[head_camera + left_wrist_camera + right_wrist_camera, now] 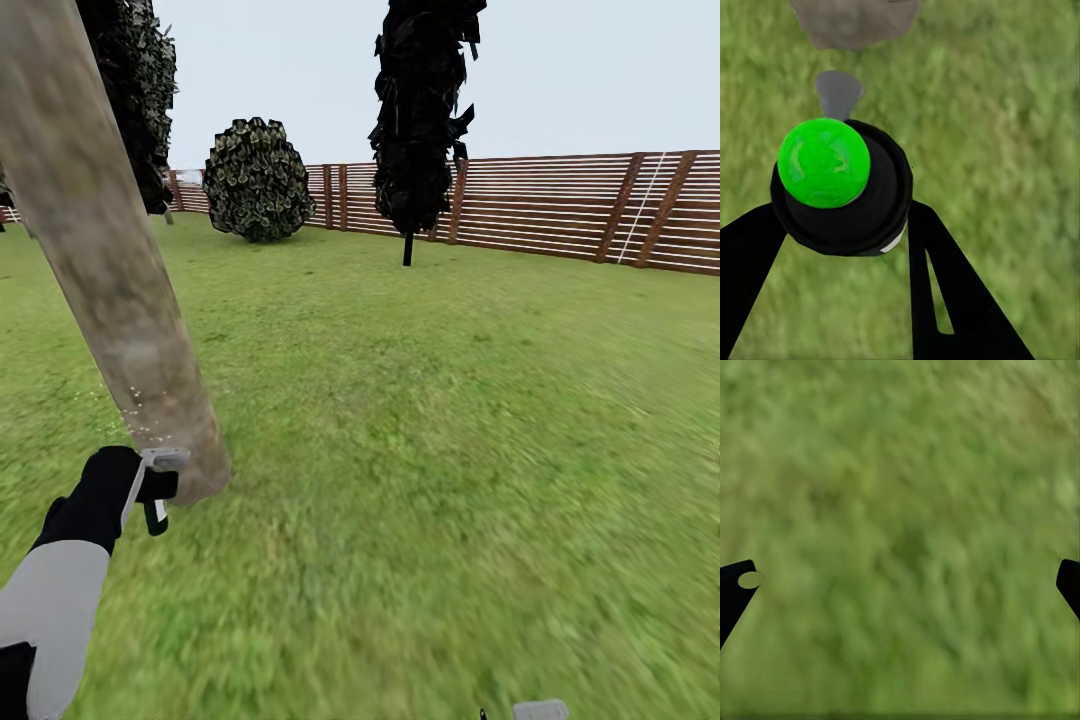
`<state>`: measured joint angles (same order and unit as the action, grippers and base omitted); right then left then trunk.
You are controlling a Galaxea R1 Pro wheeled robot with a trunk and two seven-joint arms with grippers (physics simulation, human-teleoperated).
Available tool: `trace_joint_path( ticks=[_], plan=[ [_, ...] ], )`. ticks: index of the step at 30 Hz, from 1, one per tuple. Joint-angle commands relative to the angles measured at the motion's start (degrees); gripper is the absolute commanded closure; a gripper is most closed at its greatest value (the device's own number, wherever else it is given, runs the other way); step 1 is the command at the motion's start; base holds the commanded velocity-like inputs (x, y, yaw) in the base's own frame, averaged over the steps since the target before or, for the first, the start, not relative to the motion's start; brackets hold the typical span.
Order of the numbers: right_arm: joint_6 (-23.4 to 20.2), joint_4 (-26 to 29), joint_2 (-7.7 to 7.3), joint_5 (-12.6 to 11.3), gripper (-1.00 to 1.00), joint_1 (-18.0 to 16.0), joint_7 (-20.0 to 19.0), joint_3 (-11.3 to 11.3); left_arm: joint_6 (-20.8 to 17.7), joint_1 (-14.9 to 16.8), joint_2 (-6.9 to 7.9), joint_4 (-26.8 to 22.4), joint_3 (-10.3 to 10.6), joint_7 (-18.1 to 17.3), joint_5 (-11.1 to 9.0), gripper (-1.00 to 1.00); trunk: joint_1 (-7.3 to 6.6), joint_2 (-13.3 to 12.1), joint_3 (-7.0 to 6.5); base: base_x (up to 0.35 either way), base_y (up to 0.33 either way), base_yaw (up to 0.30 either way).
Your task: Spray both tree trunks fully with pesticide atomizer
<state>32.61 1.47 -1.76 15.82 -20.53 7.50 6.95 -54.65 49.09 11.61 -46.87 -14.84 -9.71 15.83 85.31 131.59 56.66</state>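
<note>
One thick beige-grey tree trunk point(110, 270) leans across the left of the head view, its foot sunk in the grass floor point(430, 480), and a scatter of tiny white pesticide specks point(140, 415) shows on the lower bark. Left gripper point(152, 487), on a black wrist and pale grey forearm, sits just beside the foot of the trunk, almost touching it, and carries the pesticide atomizer point(158, 462), whose grey head points at the bark. Seen from the left wrist, the gripper point(844, 225) has its two black fingers point(945, 285) pressed against either side of the atomizer's point(844, 187) round black body; a bright green cap point(823, 162) tops it, a grey nozzle point(838, 93) sticks out ahead, and the blurred base of the trunk point(855, 21) lies just beyond over grass point(1005, 150). Right gripper point(900, 585) hangs over bare grass point(907, 495), fingers point(733, 589) spread wide with nothing between them; a small grey piece of it point(540, 710) shows at the lower edge of the head view. Farther off on the lawn: a round mottled bush point(258, 180), a narrow black-green conifer point(422, 110), and a brown slatted fence point(560, 205) along the far side. Dark foliage point(135, 80) hangs behind the top of the trunk.
</note>
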Motion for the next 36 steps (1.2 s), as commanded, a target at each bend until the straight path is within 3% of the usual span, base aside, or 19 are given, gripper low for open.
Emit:
trace_joint_path(
  ticks=[1, 6, 11, 12, 13, 15, 22, 25, 27, 29, 31, 36],
  plan=[
    [0.17, -0.07, 0.0, 0.61, -1.0, -0.04, 0.23, 0.43, -0.25, 0.04, -0.05, -0.19, -0.34, -0.58, 0.48, 1.0, -0.01, 0.02, 0.05, 0.0, 0.0, 0.0],
    [0.17, -0.07, -0.01, 0.61, -1.0, -0.04, 0.23, 0.43, -1.5, 0.64, -0.1, -0.37, -0.5, -0.58, 0.27, 1.0, -0.01, 0.02, 0.05, 0.0, 0.0, 0.0],
    [0.17, -0.07, 0.0, 0.61, -1.0, -0.04, 0.23, 0.43, -2.14, 0.54, 0.84, -0.41, -0.57, -0.71, 0.55, 1.0, -0.01, 0.02, 0.05, 0.0, 0.0, 0.0],
    [0.17, -0.07, 0.0, 0.61, -1.0, -0.04, 0.23, 0.43, -2.13, 0.46, 0.75, -0.38, -0.4, -0.69, 0.64, 1.0, -0.01, 0.02, 0.05, 0.0, 0.0, 0.0],
    [0.17, -0.07, 0.0, 0.61, -1.0, -0.04, 0.23, 0.43, -2.36, 0.89, -0.35, -0.33, 0.06, -0.77, 0.55, 1.0, -0.01, 0.02, 0.05, 0.0, 0.0, 0.0],
    [0.17, -0.07, 0.0, 0.61, -1.0, -0.04, 0.23, 0.43, -2.5, 1.09, -0.5, -0.38, 0.16, -0.82, 0.41, 1.0, -0.01, 0.02, 0.05, 0.0, 0.0, 0.0],
    [0.17, -0.07, 0.0, 0.61, -1.0, -0.04, 0.23, 0.43, -2.85, 1.24, 1.42, -0.49, 0.1, -0.84, 0.69, 1.0, -0.01, 0.02, 0.05, 0.0, 0.0, 0.0],
    [0.17, -0.07, 0.0, 0.61, -1.0, -0.04, 0.23, 0.43, -2.98, 1.27, 0.37, -0.43, 0.2, -0.89, 0.61, 1.0, -0.01, 0.02, 0.05, 0.0, 0.0, 0.0],
    [0.17, -0.07, 0.0, 0.61, -1.0, -0.04, 0.23, 0.43, -2.95, 1.27, -1.17, -0.42, 0.28, -0.85, 0.83, 1.0, -0.01, 0.02, 0.05, 0.0, 0.0, 0.0],
    [0.17, -0.07, 0.0, 0.61, -1.0, -0.04, 0.23, 0.43, -2.98, 1.27, -1.26, -0.42, 0.26, -0.85, 0.92, 1.0, -0.01, 0.02, 0.05, 0.0, 0.0, 0.0],
    [0.17, -0.07, 0.0, 0.61, -1.0, -0.04, 0.23, 0.43, -2.99, 1.29, -0.74, -0.47, 0.25, -0.84, 1.06, 1.0, -0.01, 0.02, 0.05, 0.0, 0.0, 0.0],
    [0.17, -0.07, 0.0, 0.61, -1.0, -0.04, 0.23, 0.43, -3.08, 1.36, 2.8, -0.45, -0.11, -0.96, 0.91, 1.0, -0.01, 0.02, 0.05, 0.0, 0.0, 0.0]
  ],
)
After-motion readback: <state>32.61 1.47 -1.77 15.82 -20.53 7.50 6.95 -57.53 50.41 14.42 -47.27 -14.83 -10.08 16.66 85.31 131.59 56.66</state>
